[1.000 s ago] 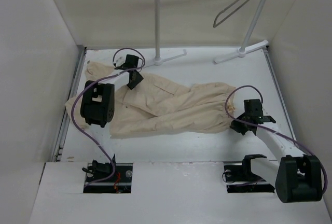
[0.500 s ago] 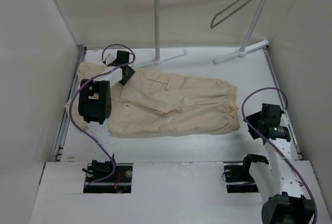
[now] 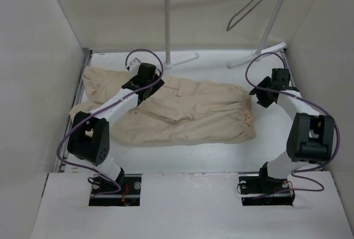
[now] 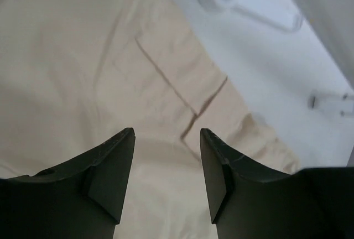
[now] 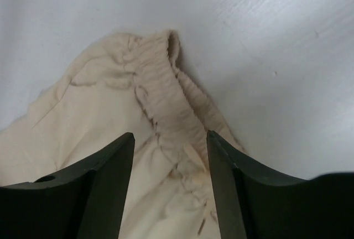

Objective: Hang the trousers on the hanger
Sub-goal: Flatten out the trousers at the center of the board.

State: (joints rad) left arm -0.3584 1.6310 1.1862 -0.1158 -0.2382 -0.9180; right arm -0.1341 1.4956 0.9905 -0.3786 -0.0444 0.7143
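The beige trousers lie spread flat across the table, legs to the left and gathered waistband at the right end. My left gripper hovers open over their upper edge; in the left wrist view its tips frame the cloth near a pocket seam. My right gripper is open just off the waistband end, and in the right wrist view its tips straddle the gathered band without holding it. The dark wire hanger hangs from the rack rail at the back right.
The white tubular rack stands at the back with its feet on the table; one foot shows in the left wrist view. White walls close in the left, right and back sides.
The right gripper left the waistband end, swung out to the right, then came back beside the waistband. The left arm reached rightward over the cloth. The trousers now lie flatter.
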